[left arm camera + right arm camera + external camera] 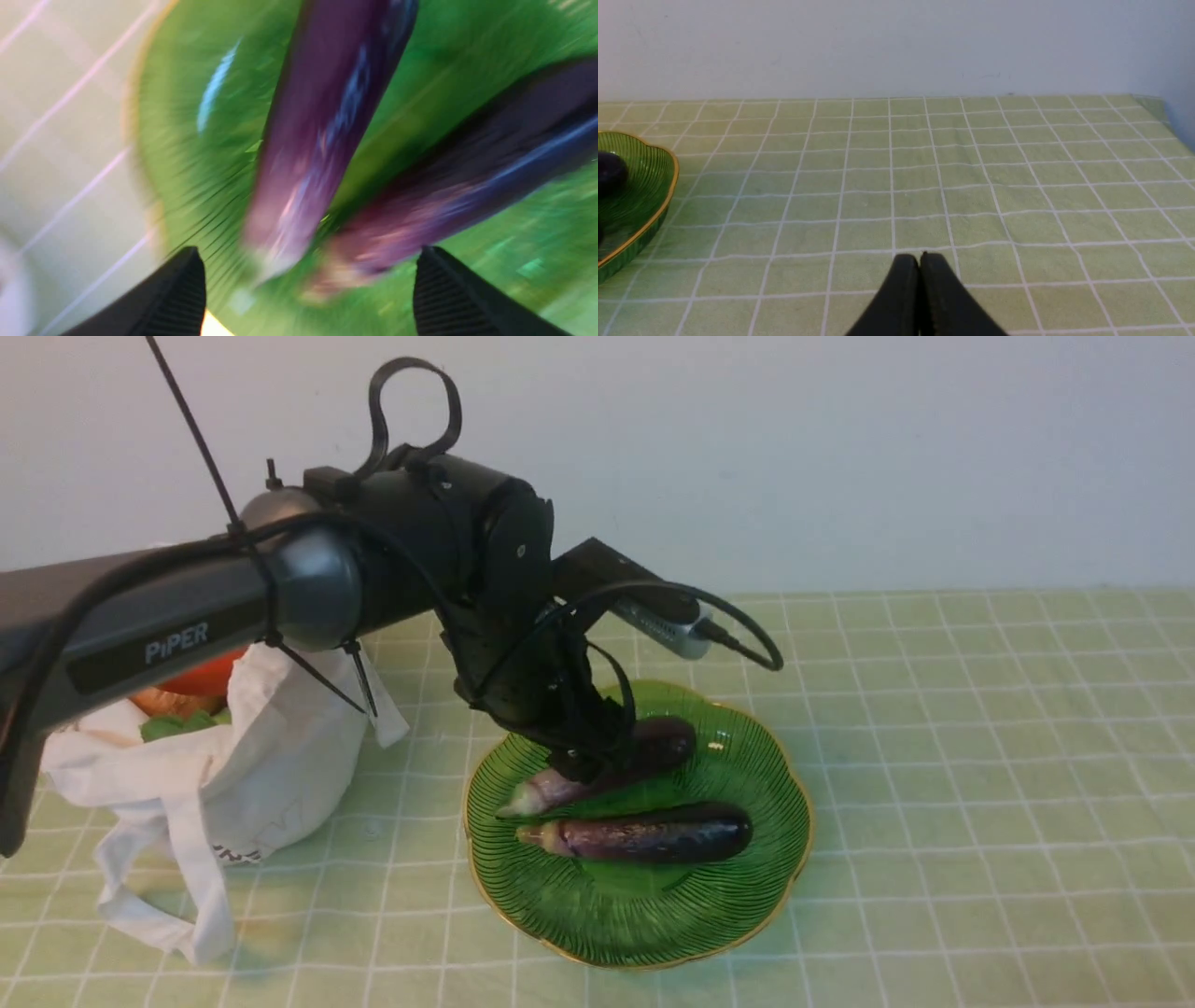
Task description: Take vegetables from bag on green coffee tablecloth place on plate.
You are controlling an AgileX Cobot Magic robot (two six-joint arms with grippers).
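Note:
Two slim dark purple eggplants lie on the green glass plate [653, 933]: a near one [653, 835] and a far one [667, 739]. My left gripper [583, 761] hangs low over the far eggplant's middle. In the blurred left wrist view the left gripper [309, 249] is open, jaws wide apart, with the far eggplant [327, 116] and the near one [490, 168] on the plate [196, 154] below. The white bag [271, 756] stands left of the plate, holding an orange-red vegetable [201, 679] and green leaves [182, 723]. My right gripper [920, 255] is shut and empty over the tablecloth [971, 177].
The pale green checked tablecloth [980, 756] covers the table to the wall. The bag's strap handles [177, 905] trail toward the front left. The right wrist view shows the plate's edge [640, 186] and an eggplant's end [609, 172]. My right arm is out of the front view.

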